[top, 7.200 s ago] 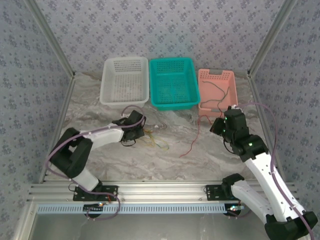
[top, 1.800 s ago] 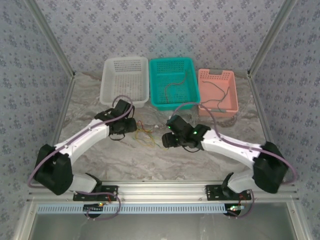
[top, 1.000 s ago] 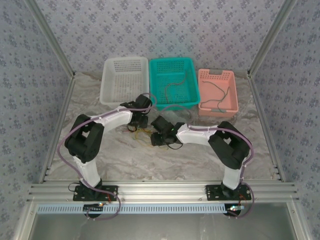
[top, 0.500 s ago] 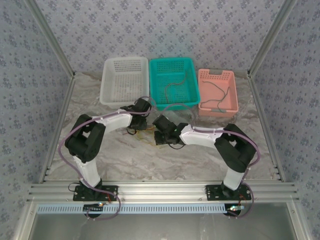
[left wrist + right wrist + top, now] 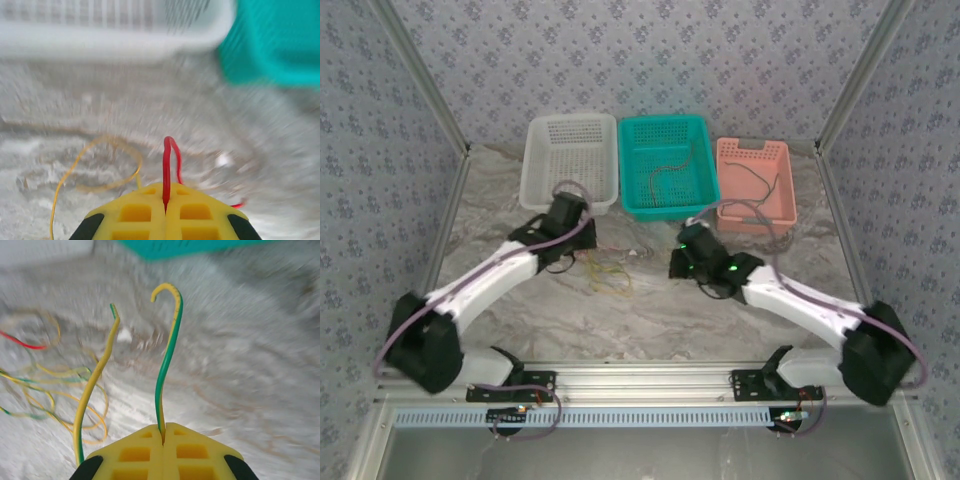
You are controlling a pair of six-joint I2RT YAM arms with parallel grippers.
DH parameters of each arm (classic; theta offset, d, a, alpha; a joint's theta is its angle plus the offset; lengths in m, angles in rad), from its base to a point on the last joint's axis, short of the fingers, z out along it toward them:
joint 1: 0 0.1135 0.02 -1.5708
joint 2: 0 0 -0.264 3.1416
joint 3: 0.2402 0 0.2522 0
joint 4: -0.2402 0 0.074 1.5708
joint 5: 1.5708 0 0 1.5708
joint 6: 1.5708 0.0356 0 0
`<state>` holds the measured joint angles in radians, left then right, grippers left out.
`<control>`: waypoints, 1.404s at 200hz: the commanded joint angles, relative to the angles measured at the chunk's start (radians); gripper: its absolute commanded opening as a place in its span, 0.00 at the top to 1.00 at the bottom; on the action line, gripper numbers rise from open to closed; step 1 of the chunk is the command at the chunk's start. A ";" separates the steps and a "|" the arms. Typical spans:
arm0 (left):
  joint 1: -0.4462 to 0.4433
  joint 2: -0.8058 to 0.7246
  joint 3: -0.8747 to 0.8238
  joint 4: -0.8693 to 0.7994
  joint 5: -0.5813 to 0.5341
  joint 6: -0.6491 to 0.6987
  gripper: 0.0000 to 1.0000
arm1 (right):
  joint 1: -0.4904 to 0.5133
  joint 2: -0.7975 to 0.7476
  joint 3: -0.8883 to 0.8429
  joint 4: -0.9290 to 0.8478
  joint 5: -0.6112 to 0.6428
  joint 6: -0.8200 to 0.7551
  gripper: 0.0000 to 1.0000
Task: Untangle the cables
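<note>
Farther apart now, left end effector [image 5: 165, 194] clamps red cable [image 5: 166, 167], right end effector [image 5: 162, 432] clamps yellow-green cable [image 5: 166, 367]; tangle [image 5: 607, 276] lies at its 9 o'clock.

Three baskets: white basket [image 5: 528, 170], teal basket [image 5: 660, 212], pink basket [image 5: 752, 150]. Two grippers: left gripper [image 5: 165, 192], right gripper [image 5: 162, 430]. The cables [image 5: 607, 276] are too snarled to count.

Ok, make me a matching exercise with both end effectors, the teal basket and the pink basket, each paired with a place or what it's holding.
1. left end effector
2. right end effector
3. teal basket
4. pink basket

A. rightmost of the three baskets
B. shut on a red wire
C. middle of the three baskets
D. shut on a yellow-green wire

Pairs: 1-B, 2-D, 3-C, 4-A
</note>
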<state>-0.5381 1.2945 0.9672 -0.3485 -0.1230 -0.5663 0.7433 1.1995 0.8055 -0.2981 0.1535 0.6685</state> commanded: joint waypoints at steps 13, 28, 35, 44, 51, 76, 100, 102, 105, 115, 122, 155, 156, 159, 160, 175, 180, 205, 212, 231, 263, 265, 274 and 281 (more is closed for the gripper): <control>0.112 -0.141 0.057 0.026 0.227 -0.091 1.00 | -0.142 -0.203 -0.009 -0.151 -0.040 -0.031 1.00; 0.157 -0.168 0.090 0.024 0.304 -0.113 1.00 | -0.198 -0.249 0.000 -0.180 -0.082 -0.063 1.00; 0.169 -0.172 0.106 0.026 0.337 -0.120 1.00 | -0.213 -0.263 0.005 -0.184 -0.101 -0.071 1.00; 0.173 -0.172 0.127 0.027 0.375 -0.121 1.00 | -0.224 -0.266 0.010 -0.185 -0.122 -0.072 1.00; 0.173 -0.170 0.141 0.025 0.393 -0.124 1.00 | -0.225 -0.265 0.012 -0.180 -0.137 -0.073 1.00; 0.167 -0.182 0.156 0.028 0.425 -0.139 1.00 | -0.222 -0.267 -0.003 -0.123 -0.222 -0.087 1.00; 0.158 -0.186 0.147 0.028 0.456 -0.157 1.00 | -0.223 -0.259 -0.013 -0.093 -0.310 -0.124 1.00; 0.156 -0.187 0.146 0.030 0.457 -0.158 1.00 | -0.222 -0.256 -0.011 -0.097 -0.309 -0.124 1.00; 0.153 -0.189 0.142 0.032 0.461 -0.157 1.00 | -0.222 -0.249 -0.010 -0.103 -0.305 -0.124 1.00; 0.138 -0.194 0.135 0.042 0.468 -0.161 1.00 | -0.223 -0.216 -0.004 -0.133 -0.280 -0.120 1.00; 0.128 -0.199 0.126 0.051 0.472 -0.166 1.00 | -0.223 -0.186 -0.005 -0.150 -0.257 -0.115 1.00; 0.055 -0.187 0.117 0.097 0.471 -0.178 1.00 | -0.231 -0.047 -0.078 -0.055 -0.226 -0.056 1.00; 0.053 -0.186 0.117 0.098 0.470 -0.180 1.00 | -0.231 -0.043 -0.079 -0.050 -0.226 -0.055 1.00; 0.047 -0.185 0.117 0.100 0.468 -0.179 1.00 | -0.231 -0.024 -0.082 -0.038 -0.226 -0.050 1.00; 0.045 -0.183 0.117 0.102 0.467 -0.180 1.00 | -0.231 -0.018 -0.081 -0.033 -0.226 -0.049 1.00; 0.018 -0.174 0.116 0.113 0.449 -0.182 1.00 | -0.225 0.066 -0.075 0.009 -0.224 -0.047 1.00; 0.010 -0.170 0.114 0.121 0.443 -0.186 1.00 | -0.222 0.093 -0.067 0.018 -0.223 -0.027 1.00; -0.028 -0.147 0.116 0.148 0.417 -0.192 1.00 | -0.181 0.168 -0.001 -0.024 -0.150 -0.014 0.71; -0.036 -0.142 0.117 0.151 0.409 -0.192 1.00 | -0.158 0.144 0.010 -0.047 -0.106 -0.007 0.63; -0.045 -0.130 0.114 0.168 0.396 -0.193 1.00 | -0.073 -0.006 0.026 -0.106 0.033 0.056 0.49; -0.060 -0.110 0.098 0.220 0.376 -0.211 1.00 | 0.120 -0.265 0.033 -0.163 0.247 0.191 0.43; -0.061 -0.108 0.097 0.224 0.374 -0.213 1.00 | 0.133 -0.278 0.030 -0.155 0.255 0.199 0.43; -0.069 -0.102 0.095 0.238 0.365 -0.217 1.00 | 0.186 -0.317 0.015 -0.110 0.284 0.226 0.43; -0.077 -0.098 0.094 0.247 0.361 -0.222 1.00 | 0.221 -0.335 0.008 -0.067 0.305 0.249 0.42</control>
<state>-0.5907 1.1847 1.0737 -0.1810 0.2661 -0.7658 0.8719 0.9340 0.8200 -0.3893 0.2779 0.7910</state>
